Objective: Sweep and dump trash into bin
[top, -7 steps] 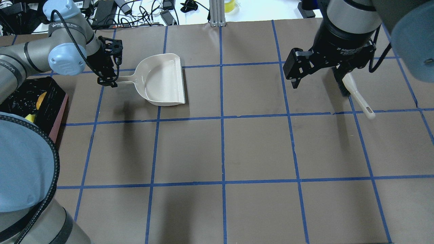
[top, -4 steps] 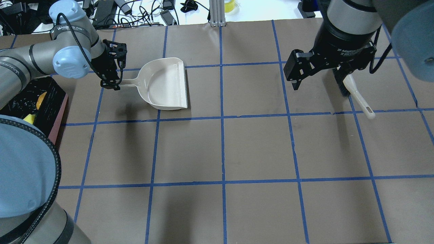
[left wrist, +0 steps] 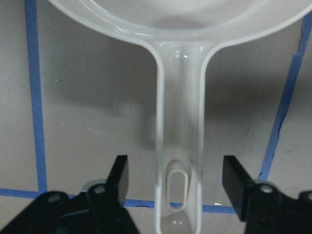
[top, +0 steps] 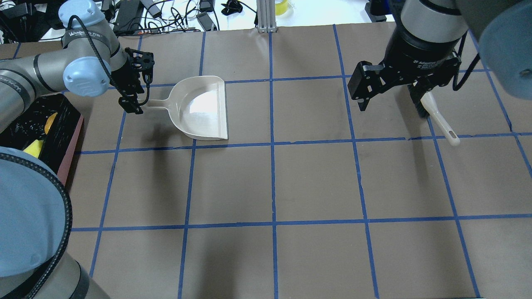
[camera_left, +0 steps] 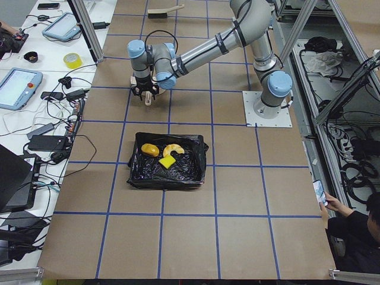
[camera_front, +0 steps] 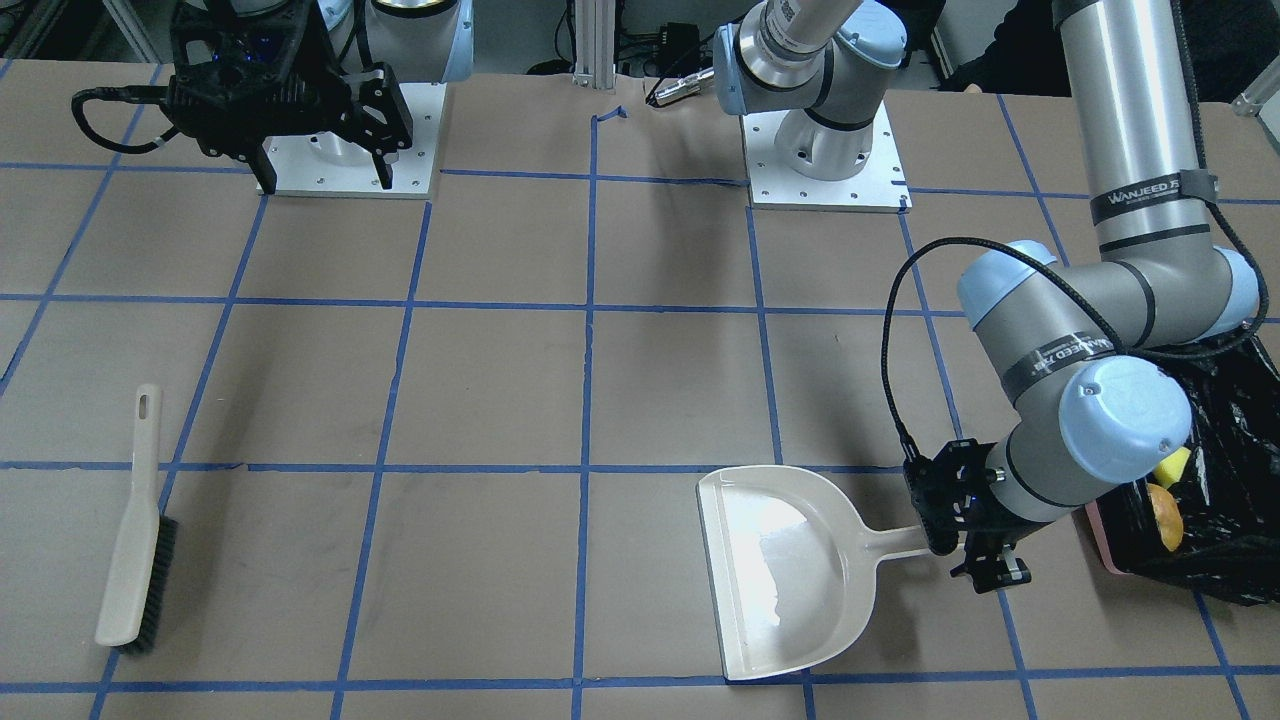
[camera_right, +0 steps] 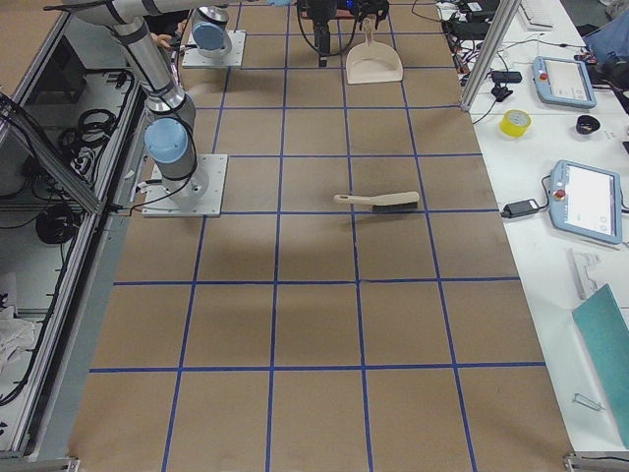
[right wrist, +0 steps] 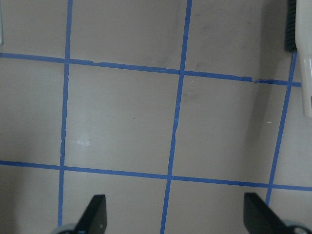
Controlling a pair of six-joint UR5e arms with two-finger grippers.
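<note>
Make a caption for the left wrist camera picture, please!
The open left gripper straddles the handle of the beige dustpan above the blue-taped table.

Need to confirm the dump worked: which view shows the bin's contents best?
Exterior left: the whole bin is unobstructed, with three trash pieces lying inside. Front-facing shows only part of it behind the left arm; overhead catches a corner with yellow scraps. Other views miss it.
</note>
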